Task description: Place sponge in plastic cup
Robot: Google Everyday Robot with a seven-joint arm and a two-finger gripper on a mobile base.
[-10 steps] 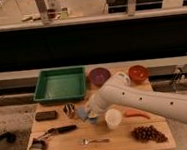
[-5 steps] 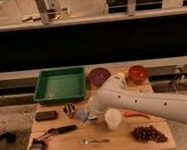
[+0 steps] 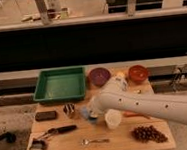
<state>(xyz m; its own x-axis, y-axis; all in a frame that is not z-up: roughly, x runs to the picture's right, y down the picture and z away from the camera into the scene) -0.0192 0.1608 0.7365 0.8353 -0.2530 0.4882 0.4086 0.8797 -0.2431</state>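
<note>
My white arm reaches in from the right, and its gripper (image 3: 93, 111) is low over the table's middle, just left of the white cup (image 3: 113, 118). The arm's end covers most of the gripper. A light blue-grey piece, the sponge (image 3: 85, 112), shows at the gripper's left side, touching or very close to it. A small patch of blue under the gripper (image 3: 93, 118) may be the plastic cup, but I cannot tell, as it is mostly hidden. A small shiny metal cup (image 3: 69, 110) stands just left of the sponge.
A green tray (image 3: 61, 95) stands at the back left, with a purple bowl (image 3: 99, 76) and an orange bowl (image 3: 138, 73) behind the arm. A dark block (image 3: 45, 115), a black-handled brush (image 3: 55, 132), a spoon (image 3: 94, 140) and grapes (image 3: 147, 133) lie along the front.
The arm has sunk slightly toward the table by the blue pieces. Nothing else has moved.
</note>
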